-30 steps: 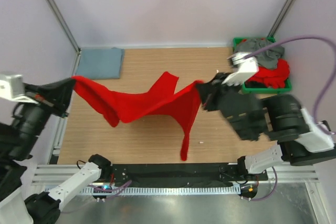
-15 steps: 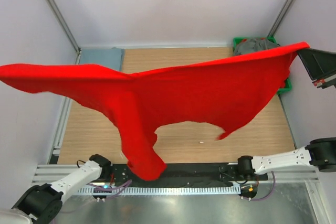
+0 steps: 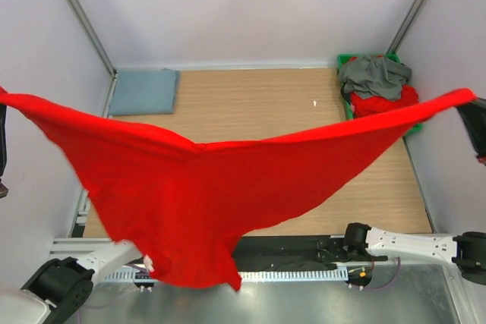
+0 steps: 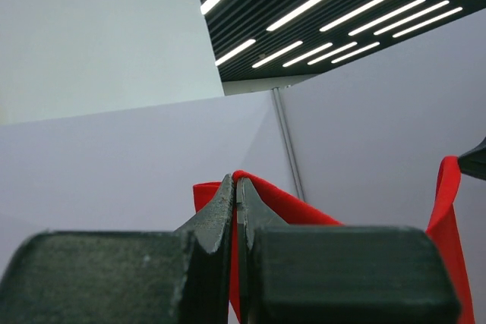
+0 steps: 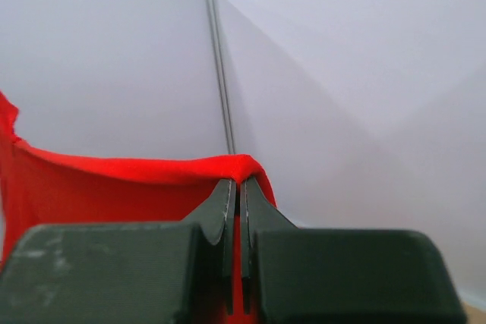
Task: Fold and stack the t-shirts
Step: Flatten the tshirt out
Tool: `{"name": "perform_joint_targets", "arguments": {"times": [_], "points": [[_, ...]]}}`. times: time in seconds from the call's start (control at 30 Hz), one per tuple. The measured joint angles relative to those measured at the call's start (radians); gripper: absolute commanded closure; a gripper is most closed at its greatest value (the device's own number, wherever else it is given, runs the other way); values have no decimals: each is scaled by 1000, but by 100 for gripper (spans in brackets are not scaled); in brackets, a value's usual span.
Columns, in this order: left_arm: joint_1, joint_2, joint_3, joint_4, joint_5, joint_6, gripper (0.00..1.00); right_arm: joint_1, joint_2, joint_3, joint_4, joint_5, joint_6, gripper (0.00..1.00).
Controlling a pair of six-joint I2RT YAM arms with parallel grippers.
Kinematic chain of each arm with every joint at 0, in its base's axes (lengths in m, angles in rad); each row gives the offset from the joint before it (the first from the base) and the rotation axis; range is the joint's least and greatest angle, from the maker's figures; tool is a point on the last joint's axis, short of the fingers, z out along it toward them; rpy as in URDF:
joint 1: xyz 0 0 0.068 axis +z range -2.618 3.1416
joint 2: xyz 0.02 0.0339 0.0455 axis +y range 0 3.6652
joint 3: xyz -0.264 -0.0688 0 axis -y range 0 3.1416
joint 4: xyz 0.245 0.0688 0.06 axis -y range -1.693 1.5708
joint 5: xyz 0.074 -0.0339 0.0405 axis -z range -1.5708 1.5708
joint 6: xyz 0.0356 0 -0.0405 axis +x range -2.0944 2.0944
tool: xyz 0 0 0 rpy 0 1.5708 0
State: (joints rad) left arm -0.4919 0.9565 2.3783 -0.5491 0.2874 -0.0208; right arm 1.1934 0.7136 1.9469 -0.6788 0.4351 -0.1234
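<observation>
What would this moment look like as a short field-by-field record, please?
Held shirt: red t-shirt, stretched in the air between both arms, above the table
Left gripper: shut on one end of it
Right gripper: shut on the other end
Finished: folded blue-grey shirt, far left corner
Waiting: dark grey shirt and red cloth in the green bin, far right corner

Top view: the stretched red t-shirt [image 3: 228, 187] hides the lower left of the table [image 3: 250, 104] and the base of the left arm [image 3: 57, 284]; its left tip runs off the frame's left edge. The right gripper [image 3: 465, 106] is cut by the right edge. The white speck [image 3: 315, 102] at upper centre is too small to identify.
</observation>
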Motion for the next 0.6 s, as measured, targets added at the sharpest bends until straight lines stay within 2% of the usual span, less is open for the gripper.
{"name": "perform_joint_targets", "arguments": {"times": [0.17, 0.33, 0.43, 0.5, 0.6], "points": [[0, -5, -5, 22, 83, 3, 100, -68, -95, 68, 5, -154, -4, 99], [0, 5, -10, 32, 163, 3, 100, -136, -114, 142, 40, -177, -27, 99], [0, 29, -10, 37, 167, 20, 100, -167, -77, 148, 52, -73, -59, 99], [0, 51, -27, 40, 153, 43, 100, -169, -15, 140, 76, 52, -91, 99], [0, 72, -96, 63, 143, 64, 100, -166, 94, 46, 153, 221, -154, 99]]}}
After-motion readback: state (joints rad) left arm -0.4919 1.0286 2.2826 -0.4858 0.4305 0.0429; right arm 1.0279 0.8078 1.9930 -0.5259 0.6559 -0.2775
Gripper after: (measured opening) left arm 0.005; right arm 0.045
